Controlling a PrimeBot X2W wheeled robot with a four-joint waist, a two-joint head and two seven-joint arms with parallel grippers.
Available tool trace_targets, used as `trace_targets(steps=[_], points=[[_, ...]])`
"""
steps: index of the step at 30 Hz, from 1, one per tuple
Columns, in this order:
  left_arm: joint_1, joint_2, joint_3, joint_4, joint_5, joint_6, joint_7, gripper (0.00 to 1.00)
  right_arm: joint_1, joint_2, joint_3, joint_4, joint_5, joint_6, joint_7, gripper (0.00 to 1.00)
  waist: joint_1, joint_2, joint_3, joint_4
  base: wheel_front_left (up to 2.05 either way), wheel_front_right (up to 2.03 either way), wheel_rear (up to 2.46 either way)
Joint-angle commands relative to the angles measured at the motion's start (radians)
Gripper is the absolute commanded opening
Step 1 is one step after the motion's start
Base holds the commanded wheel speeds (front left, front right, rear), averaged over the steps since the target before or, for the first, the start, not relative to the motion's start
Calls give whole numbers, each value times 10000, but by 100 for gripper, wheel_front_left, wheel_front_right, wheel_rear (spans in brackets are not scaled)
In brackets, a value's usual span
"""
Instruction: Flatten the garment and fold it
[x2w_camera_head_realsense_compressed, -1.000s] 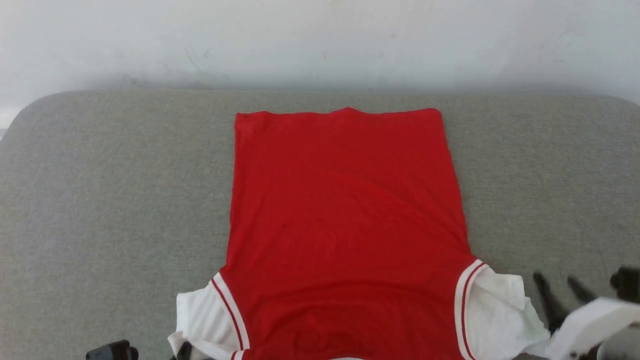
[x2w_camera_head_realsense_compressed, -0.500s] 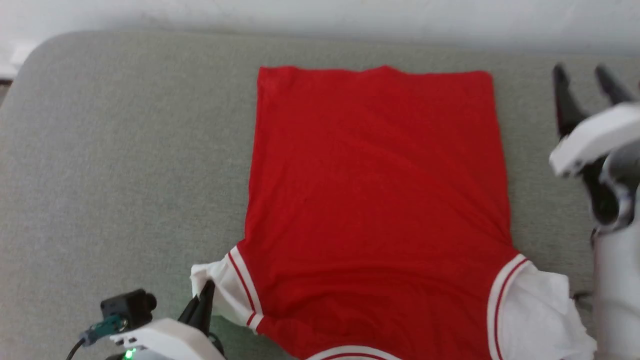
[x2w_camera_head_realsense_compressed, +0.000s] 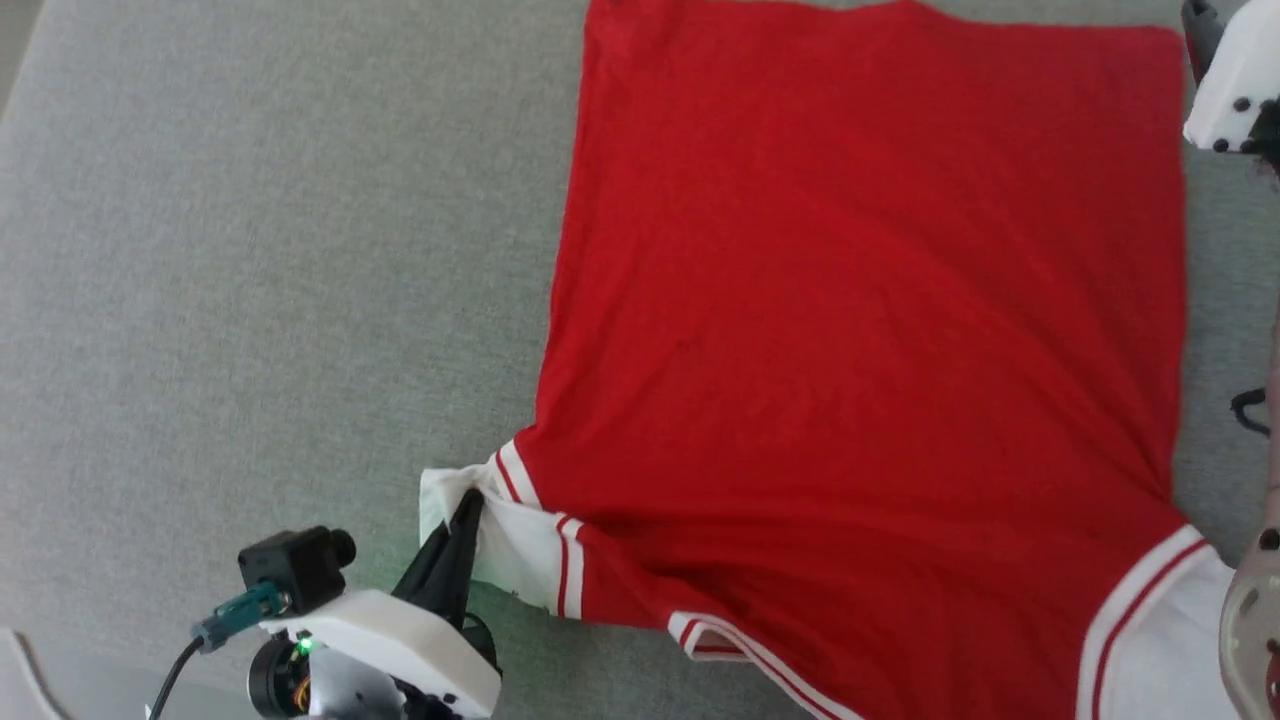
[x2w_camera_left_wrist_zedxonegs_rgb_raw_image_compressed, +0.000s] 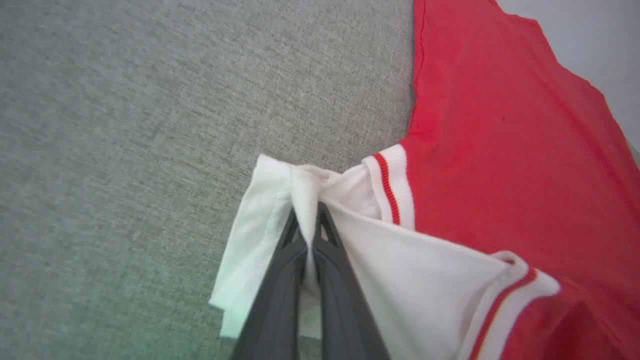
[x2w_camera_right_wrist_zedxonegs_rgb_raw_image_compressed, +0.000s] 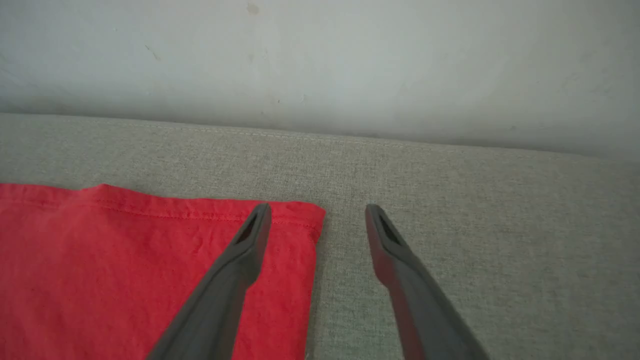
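Garment (x2w_camera_head_realsense_compressed: 860, 330): red, plain side up, spread over the centre and right of the head view on a grey upholstered surface (x2w_camera_head_realsense_compressed: 250, 250). Hem lies toward the top edge, sleeves toward the bottom.

Left gripper (x2w_camera_left_wrist_zedxonegs_rgb_raw_image_compressed: 305, 212), bottom centre of its wrist view: fingers pinched together on a bunched fold of the white sleeve (x2w_camera_left_wrist_zedxonegs_rgb_raw_image_compressed: 260, 210), with the cloth gathered to a ridge between the tips. Likely reason: a pull toward the lower left would draw the crumpled sleeve flat. Beside it the red body shows drag creases, and a striped edge (x2w_camera_head_realsense_compressed: 700, 635) is turned over at lower centre, so flattening isn't finished.

Right gripper (x2w_camera_right_wrist_zedxonegs_rgb_raw_image_compressed: 317, 212): jaws spread wide, holding nothing, poised over the far hem corner (x2w_camera_right_wrist_zedxonegs_rgb_raw_image_compressed: 300, 220). One finger is above red cloth, the other above grey. Probably placed to take or pin that corner as counter-tension. Pale wall (x2w_camera_right_wrist_zedxonegs_rgb_raw_image_compressed: 320, 60) behind.
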Motion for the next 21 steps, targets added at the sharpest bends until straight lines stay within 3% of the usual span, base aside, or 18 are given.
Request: trace_targets(steps=[1,9,10,11,12,13,14,17,21], points=[[-209,-80,-33,153,58,-42,-54,0,-307,-29,-11,173,-280,-7,425,100,-2,-2,761,581,0,0,0],[-343,-168,-144,441,8,-189,-172,0,-840,-122,140,575,-1281,-7,2590,100,-2,-2,969,636,0,0,0],[-349,-172,-149,460,3,-198,-186,0,-841,-140,119,557,-1351,-7,2793,79,-2,-2,973,632,0,0,0],[-349,-172,-150,474,-4,-204,-197,0,-841,-154,124,522,-1425,-7,2960,50,-2,-2,979,619,0,0,0],[-345,-166,-154,488,-12,-206,-191,0,-839,-158,111,462,-1482,-7,3073,35,-2,-2,986,598,0,0,0],[-343,-161,-154,500,-19,-207,-192,0,-824,-148,99,395,-1514,-7,3141,10,-2,-2,986,579,0,0,0],[-338,-156,-150,515,-28,-206,-192,0,-796,-130,37,292,-1534,-7,3118,0,-2,-2,972,555,0,0,0],[-344,-143,-148,575,-38,-198,-198,0,-552,19,-266,-151,-1382,-7,2322,0,-2,-2,827,489,0,0,0],[-203,-73,-42,643,-62,-106,-240,0,419,336,-429,-695,-1018,-7,114,0,-2,-2,314,258,0,0,0]])
